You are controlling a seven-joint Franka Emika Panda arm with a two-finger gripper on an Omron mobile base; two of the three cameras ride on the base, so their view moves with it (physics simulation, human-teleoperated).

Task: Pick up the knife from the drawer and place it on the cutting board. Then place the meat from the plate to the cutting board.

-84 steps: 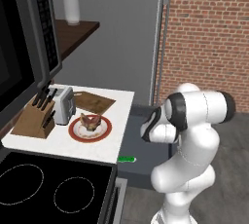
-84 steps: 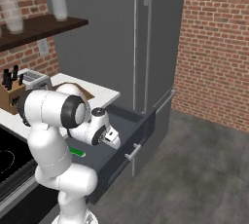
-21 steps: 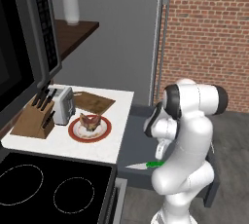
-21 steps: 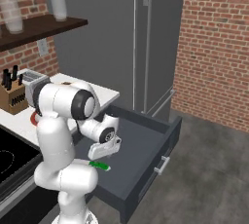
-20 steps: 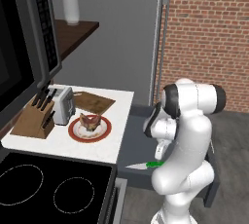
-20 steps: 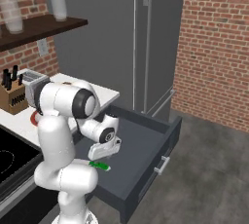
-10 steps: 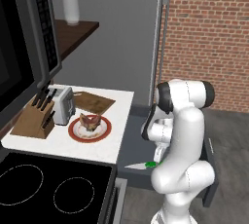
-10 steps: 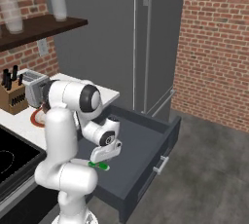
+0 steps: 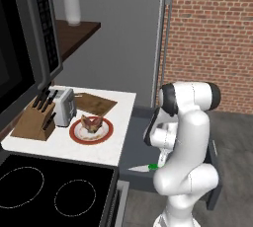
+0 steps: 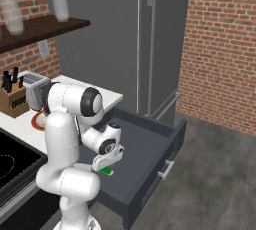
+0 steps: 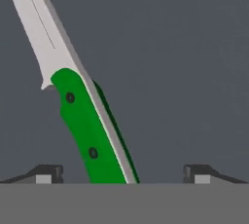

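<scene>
The drawer (image 10: 150, 149) is standing pulled out, w/ the arm bending down into it. The gripper (image 10: 106, 163) is hanging low over the drawer floor, right above the knife (image 10: 106, 171).

In the hand view the knife (image 11: 73, 91) is lying flat on the dark grey floor, blade pointing toward 11 o'clock, green handle running down toward 6 o'clock. The fingertips (image 11: 46, 173) are sitting wide apart at approx 8 and 4 o'clock, handle between them but touching neither; nothing is being held.

In the left base view the knife (image 9: 149, 167) is showing at the arm's 8 o'clock, pale blade pointing toward the counter, gripper itself hidden behind the arm.

On the counter (image 9: 64, 147), the plate (image 9: 74, 133) is carrying the meat (image 9: 92, 123). The cutting board (image 9: 94, 103) is lying at the plate's 12 o'clock, just beside it. A toaster (image 9: 63, 106) is standing at the plate's 10 o'clock, and a knife block (image 9: 33, 121) at its 9 o'clock.
</scene>
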